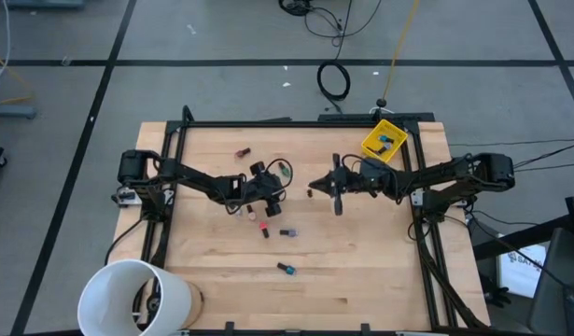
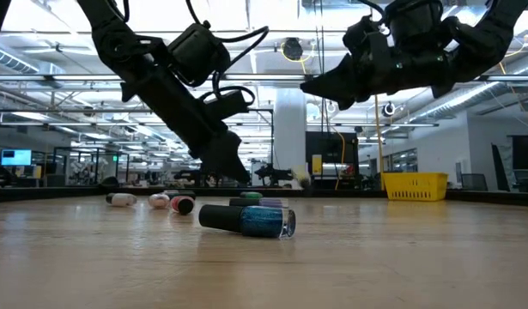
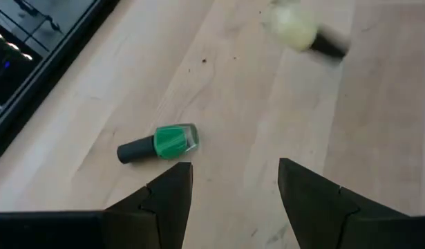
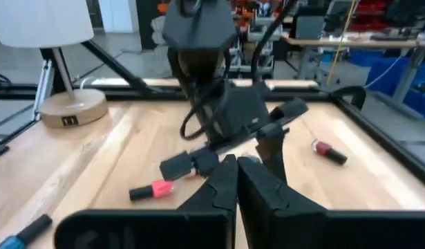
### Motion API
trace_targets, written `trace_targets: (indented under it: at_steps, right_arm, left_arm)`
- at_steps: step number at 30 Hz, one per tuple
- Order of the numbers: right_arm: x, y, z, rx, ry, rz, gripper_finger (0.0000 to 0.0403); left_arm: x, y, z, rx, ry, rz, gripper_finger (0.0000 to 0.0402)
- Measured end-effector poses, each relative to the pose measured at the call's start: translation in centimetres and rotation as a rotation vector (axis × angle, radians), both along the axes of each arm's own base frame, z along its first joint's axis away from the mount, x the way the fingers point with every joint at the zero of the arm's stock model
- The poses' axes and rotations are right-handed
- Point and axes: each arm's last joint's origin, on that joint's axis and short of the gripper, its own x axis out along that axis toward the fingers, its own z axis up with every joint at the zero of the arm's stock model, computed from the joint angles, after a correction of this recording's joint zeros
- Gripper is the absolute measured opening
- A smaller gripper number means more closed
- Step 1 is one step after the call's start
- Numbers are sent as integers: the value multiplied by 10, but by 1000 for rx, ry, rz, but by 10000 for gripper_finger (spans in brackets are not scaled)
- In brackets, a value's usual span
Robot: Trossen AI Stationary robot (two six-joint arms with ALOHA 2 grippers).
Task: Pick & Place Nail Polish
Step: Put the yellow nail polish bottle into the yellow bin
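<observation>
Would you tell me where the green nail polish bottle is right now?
The green nail polish bottle lies on its side on the table, just ahead of the open left gripper, near the table's middle.

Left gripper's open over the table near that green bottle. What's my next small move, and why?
Probably shift the left gripper sideways over the green nail polish bottle, then descend. Its fingers are open and empty, and the bottle lies flat just outside one finger, not between them.
</observation>
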Motion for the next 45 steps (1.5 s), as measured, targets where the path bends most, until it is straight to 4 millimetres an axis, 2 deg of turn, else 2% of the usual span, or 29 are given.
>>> trace_targets:
  at_steps: [7, 10, 14, 17, 24, 28, 39, 45]
  right_arm:
    - [-3, -2, -16, 47, 163, -43, 10]
    - [-8, -5, -28, 41, 304, -159, 35]
    - [-19, -11, -44, 37, 494, -415, 82]
    - [-28, -15, -53, 116, 581, -560, 116]
    - [-34, -22, -58, 304, 602, -644, 171]
    - [-35, -22, -60, 402, 621, -613, 177]
    - [-52, -20, -71, 415, 796, -742, 155]
    - [-54, -21, -72, 429, 811, -780, 146]
  left_arm:
    - [0, 0, 0, -19, -6, -1, 209]
    - [0, 0, 0, -19, -8, -1, 209]
    - [1, 0, 1, -19, -17, -1, 209]
    - [1, 0, 1, -20, -20, -3, 209]
    - [1, -1, 1, -32, -21, -18, 209]
    - [1, -1, 1, -33, -21, -18, 209]
    - [1, -1, 0, -32, -21, -18, 209]
    - [1, -1, 0, -33, -20, -19, 209]
